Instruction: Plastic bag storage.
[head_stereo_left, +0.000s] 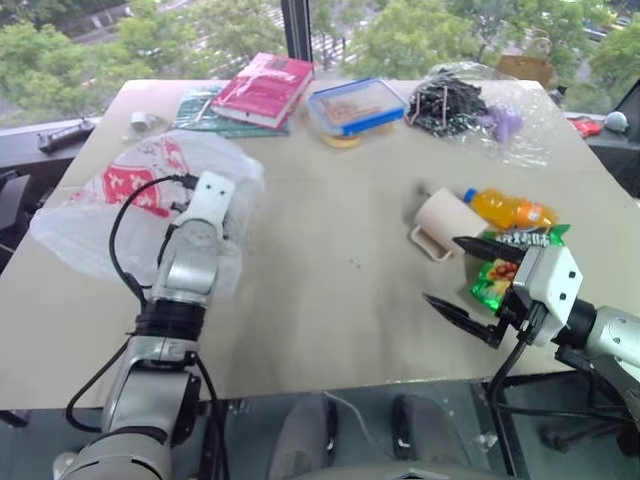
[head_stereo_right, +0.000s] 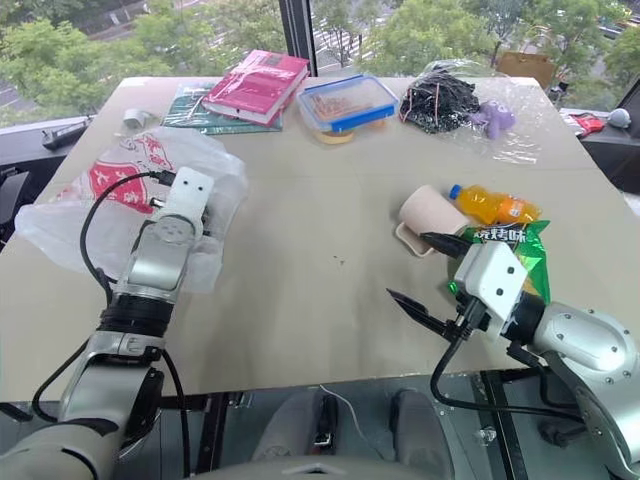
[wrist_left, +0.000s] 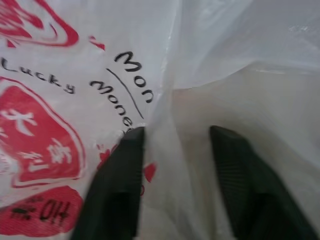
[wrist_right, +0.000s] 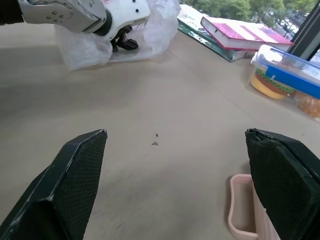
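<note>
One plastic bag (head_stereo_left: 110, 205) sits at your far left on the table (head_stereo_left: 330, 300), whitish, crumpled, red logo up, spread toward the table's left edge. Your left gripper (wrist_left: 175, 165) is pushed into it: in the left wrist view a fold of the film runs up between the two black fingers (wrist_left: 117, 190), which stand a little apart. Can't tell if the fold is actually pinched.

Back row, L to R: small white object (head_stereo_left: 143, 122) near the corner; 1 green-covered flat book or mat (head_stereo_left: 205, 112) w/ 1 pink book (head_stereo_left: 265, 88) lying on top; 1 clear lidded box w/ blue rim (head_stereo_left: 355, 105), holding yellowish food, resting on a yellow round thing; 1 clear crinkly bag (head_stereo_left: 480, 110) w/ a tangle of black cables and a purple item inside.

Mid-right: 1 pinkish cup (head_stereo_left: 445, 225) lying on its side, handle low; 1 orange drink bottle (head_stereo_left: 510, 210) lying just behind it; 1 green snack packet (head_stereo_right: 510, 255) beside both, partly under your right arm.

Right gripper (head_stereo_left: 470, 280) hangs above the table near the cup, fingers spread wide, nothing between them.

Surface: beige tabletop, a few dark specks (wrist_right: 156, 140) mid-table. Windows behind w/ green trees; dark ledges on both sides, small red item (head_stereo_left: 583, 126) at far right.
</note>
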